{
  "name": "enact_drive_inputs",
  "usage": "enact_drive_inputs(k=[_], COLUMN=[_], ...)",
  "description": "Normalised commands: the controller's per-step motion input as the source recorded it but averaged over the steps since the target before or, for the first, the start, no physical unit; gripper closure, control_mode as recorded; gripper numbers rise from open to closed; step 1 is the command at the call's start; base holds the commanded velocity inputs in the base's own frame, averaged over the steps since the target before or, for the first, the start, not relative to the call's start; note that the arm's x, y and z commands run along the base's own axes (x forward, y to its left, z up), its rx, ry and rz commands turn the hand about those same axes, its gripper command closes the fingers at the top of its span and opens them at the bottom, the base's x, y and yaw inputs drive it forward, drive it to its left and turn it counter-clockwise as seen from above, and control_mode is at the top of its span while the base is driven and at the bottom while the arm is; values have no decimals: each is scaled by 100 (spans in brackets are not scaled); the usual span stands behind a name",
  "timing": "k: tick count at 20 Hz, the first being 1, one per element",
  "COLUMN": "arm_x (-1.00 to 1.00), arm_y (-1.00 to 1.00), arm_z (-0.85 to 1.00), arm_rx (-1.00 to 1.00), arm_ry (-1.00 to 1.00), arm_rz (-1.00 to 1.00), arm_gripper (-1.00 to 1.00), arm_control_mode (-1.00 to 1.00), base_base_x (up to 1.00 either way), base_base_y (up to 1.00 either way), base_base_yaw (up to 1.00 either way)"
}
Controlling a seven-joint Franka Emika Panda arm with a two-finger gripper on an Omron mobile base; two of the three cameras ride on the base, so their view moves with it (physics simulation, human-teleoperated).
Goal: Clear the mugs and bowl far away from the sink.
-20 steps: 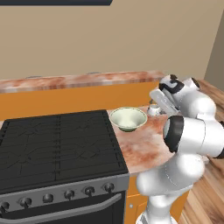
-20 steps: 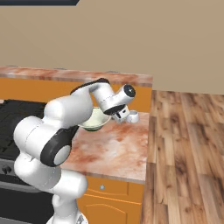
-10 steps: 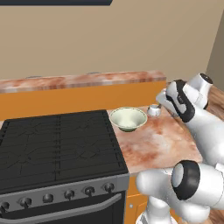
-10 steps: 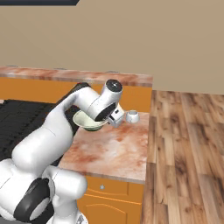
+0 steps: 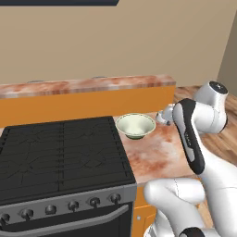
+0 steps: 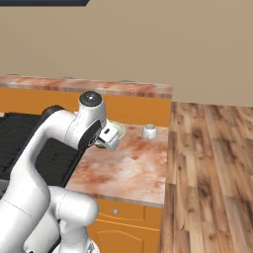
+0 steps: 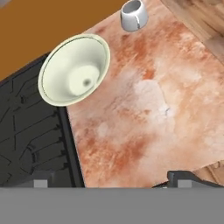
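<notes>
Bowl (image 7: 74, 70) sits empty on marbled counter (image 7: 153, 113), just beside stove (image 5: 60, 152); pale cream-green, wide, shallow, smooth. Small white cup (image 7: 133, 15) near it, upright. Arm has swung from the cup towards the bowl since earlier; gripper (image 6: 109, 137) hangs above, jaws wide, nothing held. Placement looks done.

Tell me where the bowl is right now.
The bowl sits upright on the marbled counter, at the counter's left edge right beside the black stove. A small white mug stands apart from it on its other side.
</notes>
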Motion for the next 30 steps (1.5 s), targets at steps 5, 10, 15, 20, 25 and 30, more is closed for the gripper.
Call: enact_drive_inputs(k=[5, 10, 15, 20, 25, 30], arm_x=[-58, -16, 0, -6, -11, -32], arm_y=[33, 0, 0, 0, 0, 0], arm_z=[13, 14, 30, 17, 2, 0], arm_rx=[-15, -4, 0, -9, -12, -5], arm_ry=[0, 0, 7, 9, 0, 0], arm_rz=[8, 4, 5, 15, 19, 9], arm_gripper=[-100, -100, -100, -100, -100, -100], arm_control_mode=[-100, -100, -100, -100, -100, -100], base_base_x=[0, 0, 0, 0, 0, 0], base_base_y=[0, 0, 0, 0, 0, 0], base_base_yaw=[0, 0, 0, 0, 0, 0])
